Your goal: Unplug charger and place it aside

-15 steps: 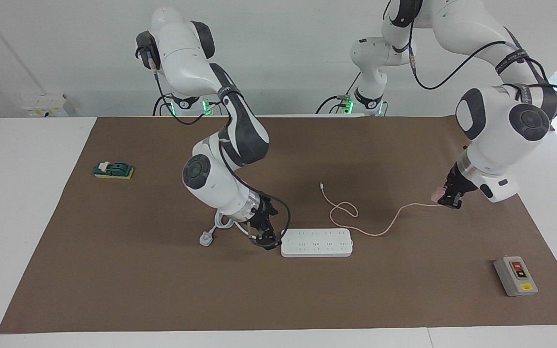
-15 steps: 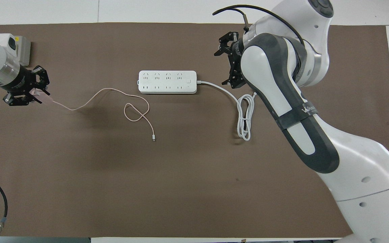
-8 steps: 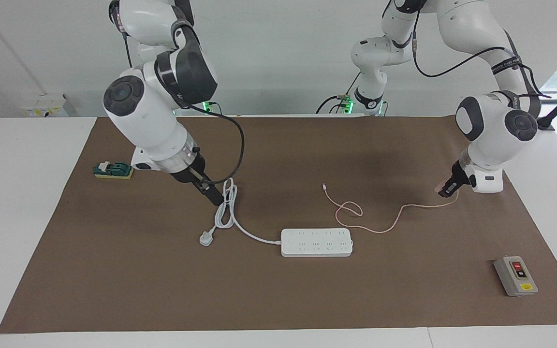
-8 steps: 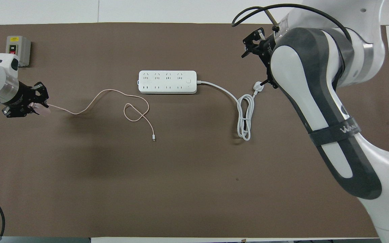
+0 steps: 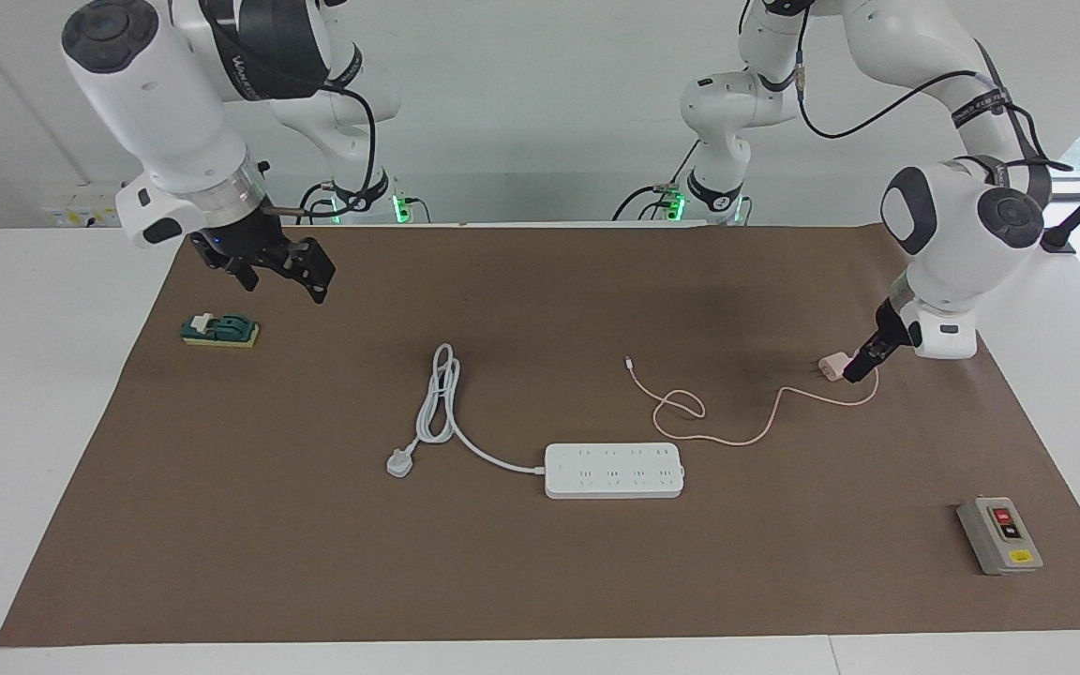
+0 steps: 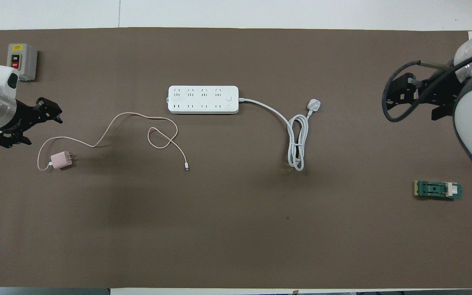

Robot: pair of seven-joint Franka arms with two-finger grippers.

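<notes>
**Switch Box Carries the Table's Clearest Lettering**

The grey switch box (image 6: 21, 61) at the left arm's end of the table shows "ON" on its black button and "OFF" on the red one below, legible in the overhead view; the yellow sticker (image 5: 1020, 557) at its top is too small to read. A dark band (image 5: 263, 61) on the right arm bears white lettering beginning "WAN", the remainder unclear. The band (image 5: 983, 98) on the left arm also has print, illegible. The white power strip (image 6: 203, 99) shows only socket markings, with no readable words.
</notes>
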